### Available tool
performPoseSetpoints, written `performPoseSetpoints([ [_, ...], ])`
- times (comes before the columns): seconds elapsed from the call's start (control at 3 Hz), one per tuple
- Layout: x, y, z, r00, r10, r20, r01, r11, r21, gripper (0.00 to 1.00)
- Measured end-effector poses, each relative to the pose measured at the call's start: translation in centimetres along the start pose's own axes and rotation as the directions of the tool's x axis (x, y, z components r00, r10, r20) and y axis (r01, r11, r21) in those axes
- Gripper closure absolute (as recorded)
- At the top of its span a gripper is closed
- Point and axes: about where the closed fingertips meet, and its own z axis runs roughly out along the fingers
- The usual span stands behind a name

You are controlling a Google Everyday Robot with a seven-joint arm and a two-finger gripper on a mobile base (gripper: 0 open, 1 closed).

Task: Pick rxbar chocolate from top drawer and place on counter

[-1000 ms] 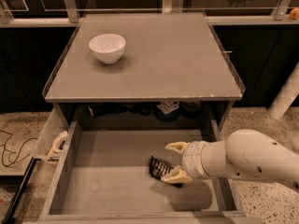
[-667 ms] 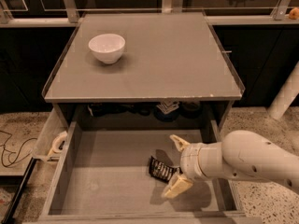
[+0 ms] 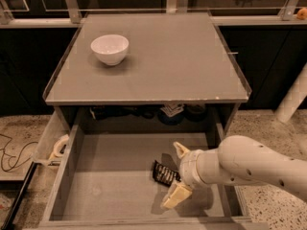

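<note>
Counter (image 3: 192,61) with a white bowl (image 3: 110,48) near its back left corner; beneath its front edge the drawer (image 3: 115,176) stands open. Inside, the gripper (image 3: 175,174), jaws spread, straddles the black snack bar (image 3: 163,172) on the drawer floor; best to close squarely across the wrapper before lifting.

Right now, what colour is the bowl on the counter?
The bowl is white, in the camera view; the gripper is down in the top drawer.
</note>
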Motion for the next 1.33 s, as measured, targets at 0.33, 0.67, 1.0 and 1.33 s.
performPoseSetpoints([
  [0.33,0.1,0.2,0.8,0.999,0.038,-0.009,-0.038,0.9993,-0.006,0.0],
  [0.67,0.0,-0.2,1.3,0.998,0.054,-0.013,-0.054,0.9986,0.003,0.0],
  [1.0,-0.1,-1.3,1.4,0.999,0.046,-0.022,-0.045,0.998,0.044,0.0],
  [1.33,0.5,-2.8,1.3,1.0,0.021,-0.016,-0.02,0.9963,0.084,0.0],
])
